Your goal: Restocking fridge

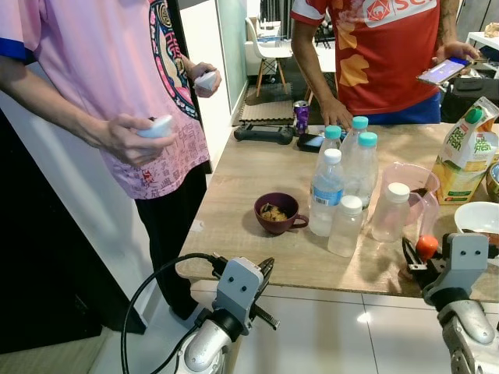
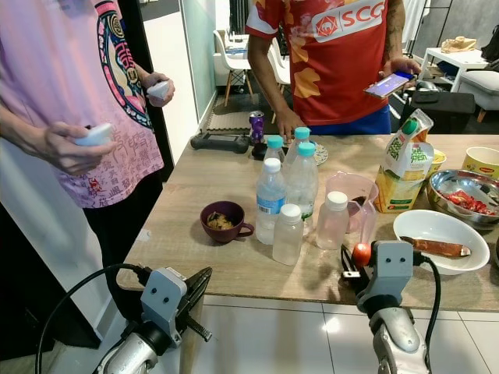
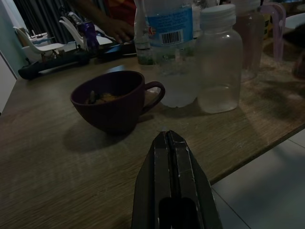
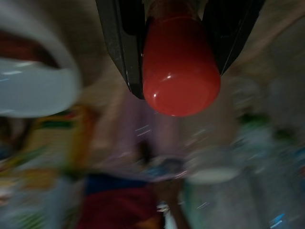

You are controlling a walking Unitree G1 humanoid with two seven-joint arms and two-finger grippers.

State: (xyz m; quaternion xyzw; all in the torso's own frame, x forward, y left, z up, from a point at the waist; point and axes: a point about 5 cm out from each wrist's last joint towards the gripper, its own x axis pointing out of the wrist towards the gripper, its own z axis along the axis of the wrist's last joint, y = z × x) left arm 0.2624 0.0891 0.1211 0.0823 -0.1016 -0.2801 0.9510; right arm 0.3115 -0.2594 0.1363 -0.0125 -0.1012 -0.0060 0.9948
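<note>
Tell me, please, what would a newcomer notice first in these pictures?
First, the cluster of clear bottles standing mid-table, with a dark mug beside them. Next, the right gripper at the table's near edge, shut on a small red object. Two people stand at the table, one holding white controllers.

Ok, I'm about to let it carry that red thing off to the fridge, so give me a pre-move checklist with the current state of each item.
1. Right gripper shut on the red item: ok.
2. Grip secure for walking: cannot tell, wrist view blurred.
3. Left gripper shut and free: ok.
4. Purple cup and bottles apart from both grippers: ok.
5. People beside the table: not ok, person in pink stands close to the left arm.
</note>
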